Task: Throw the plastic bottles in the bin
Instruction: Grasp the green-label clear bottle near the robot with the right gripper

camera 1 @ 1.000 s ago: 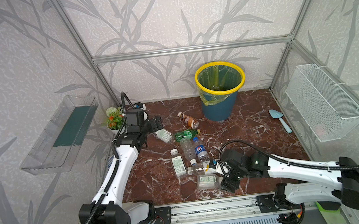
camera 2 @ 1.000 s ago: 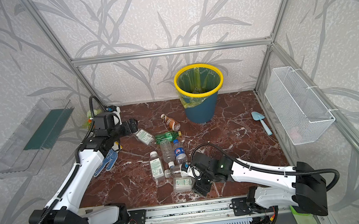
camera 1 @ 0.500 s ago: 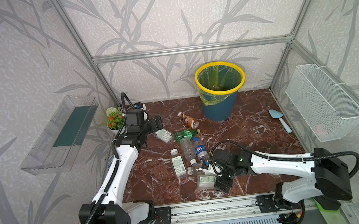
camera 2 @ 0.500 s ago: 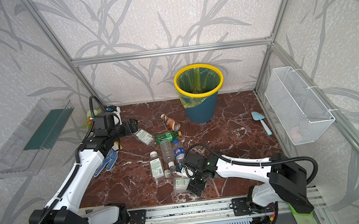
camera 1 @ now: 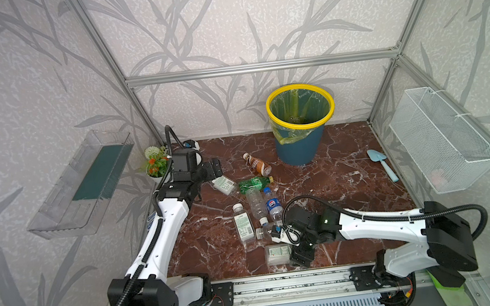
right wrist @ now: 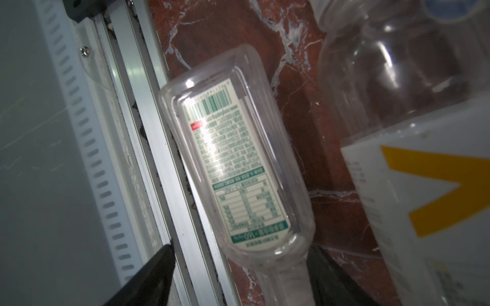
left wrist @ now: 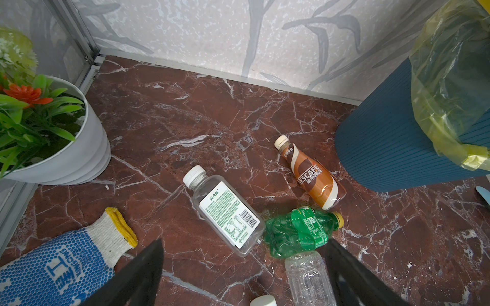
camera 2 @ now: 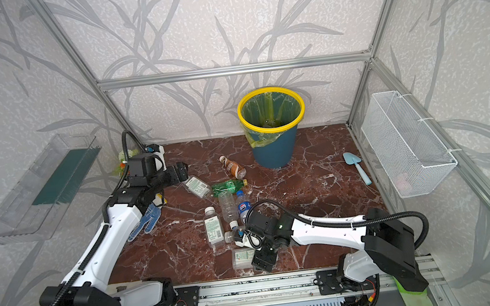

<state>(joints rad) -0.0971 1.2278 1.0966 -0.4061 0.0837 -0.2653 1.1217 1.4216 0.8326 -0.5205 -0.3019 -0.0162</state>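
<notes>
Right gripper (right wrist: 241,250): fingers (right wrist: 153,273) open astride the flat bottle (right wrist: 233,164), nothing clamped. Bottle is probably light, slick and crushable; grasp across the narrow sides.

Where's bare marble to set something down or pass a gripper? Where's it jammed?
Free: back strip between flower pot and bin; right side between bin, trowel and the bottle pile; front-left between the left arm and the pile. Crowded: centre line of bottles, brown bottle down to the front rail.

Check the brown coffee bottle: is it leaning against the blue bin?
Apart. The left wrist view shows a strip of bare floor between the brown bottle and the bin wall.
</notes>
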